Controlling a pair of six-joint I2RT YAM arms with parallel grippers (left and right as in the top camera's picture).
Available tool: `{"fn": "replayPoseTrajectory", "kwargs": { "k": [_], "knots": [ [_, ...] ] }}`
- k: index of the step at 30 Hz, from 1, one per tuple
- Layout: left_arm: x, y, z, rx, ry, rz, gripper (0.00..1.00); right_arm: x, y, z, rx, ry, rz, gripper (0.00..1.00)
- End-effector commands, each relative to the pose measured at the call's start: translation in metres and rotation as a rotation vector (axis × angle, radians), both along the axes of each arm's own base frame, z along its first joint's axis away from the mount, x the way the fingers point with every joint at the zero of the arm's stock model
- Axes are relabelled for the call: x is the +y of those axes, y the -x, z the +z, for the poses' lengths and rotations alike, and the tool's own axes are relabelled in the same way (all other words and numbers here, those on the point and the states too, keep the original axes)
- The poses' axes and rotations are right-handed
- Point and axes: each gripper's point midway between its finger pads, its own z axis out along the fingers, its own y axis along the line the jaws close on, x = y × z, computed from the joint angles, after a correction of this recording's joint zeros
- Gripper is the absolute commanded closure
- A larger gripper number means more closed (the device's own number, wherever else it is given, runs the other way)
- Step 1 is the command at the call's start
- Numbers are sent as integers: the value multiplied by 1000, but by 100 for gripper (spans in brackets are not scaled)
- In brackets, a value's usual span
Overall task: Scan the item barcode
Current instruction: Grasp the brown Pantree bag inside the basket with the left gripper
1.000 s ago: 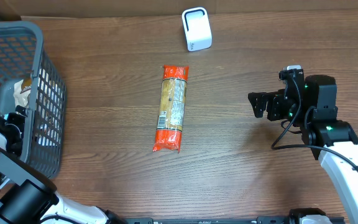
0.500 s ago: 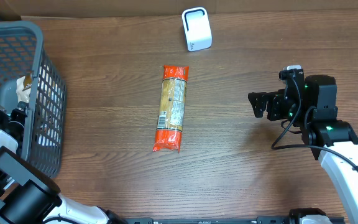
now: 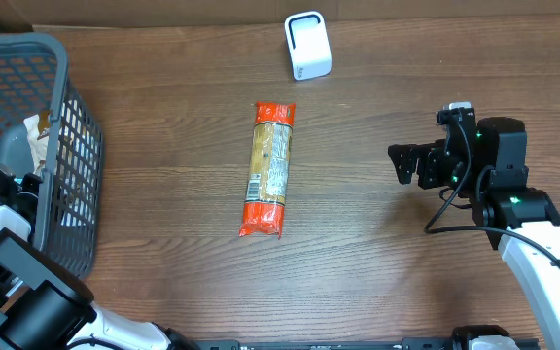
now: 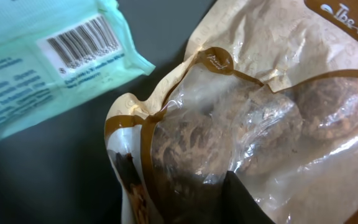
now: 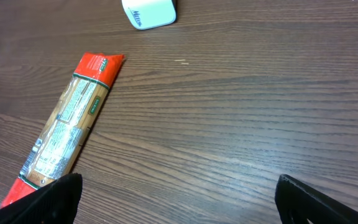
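Where the overhead camera looks down, a long red-and-tan plastic packet (image 3: 269, 167) lies flat near the middle of the brown wooden tabletop (image 3: 377, 262). One of its short ends points toward a small white box-shaped scanner (image 3: 308, 45), which stands well apart from it at the far edge. A dark grey plastic mesh basket (image 3: 78, 175) sits at the left side. The left claw (image 3: 33, 177) reaches inside the basket, close to a brown-and-clear plastic pouch (image 3: 37, 136); the mesh wall hides how its jaws stand. The right claw (image 3: 402, 163) hovers over bare wood on the right, well apart from the packet, spread wide and holding nothing.

From the left wrist, the pouch (image 4: 247, 124) fills most of the frame, dark brown lumps showing through its clear window. One dark finger (image 4: 238, 202) rises from the bottom edge against the clear film. The other finger is out of sight, so I cannot tell whether the claw has closed on the pouch. A mint-green soft packet (image 4: 42, 68) lies just beside the pouch at upper left, with a white barcode label (image 4: 82, 42) facing the camera.

From the right wrist, two black fingertips (image 5: 55, 196) sit in the lower corners, far apart, with only wood between them. The long packet (image 5: 67, 124) lies diagonally at left, and the scanner (image 5: 149, 12) is cut off by the top edge.
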Motion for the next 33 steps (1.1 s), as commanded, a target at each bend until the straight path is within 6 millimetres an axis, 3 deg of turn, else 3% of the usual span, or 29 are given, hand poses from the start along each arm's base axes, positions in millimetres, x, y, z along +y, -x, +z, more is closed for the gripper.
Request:
{"fn": "replayPoseTrajectory", "kwargs": {
  "k": [1,5,8,11,17,26,33],
  "knots": [
    [-32,2,-27,20,110,-72,82,3,-5,10,-29,-2,13,0],
    [-38,-13,-11,-64,149,-121,88,3,-5,10,-29,-2,13,0],
    [-43,-27,12,-159,197,-176,96,3,-5,10,-29,-2,13,0],
    [-45,-38,39,-243,224,-222,96,3,-5,10,-29,-2,13,0],
    [-34,-42,97,-284,200,-210,96,3,-5,10,-29,-2,13,0],
    [-28,-31,215,-405,-8,-217,96,3,-5,10,-29,-2,13,0],
    [-41,-9,273,-444,-159,-190,96,3,-5,10,-29,-2,13,0]
  ]
}}
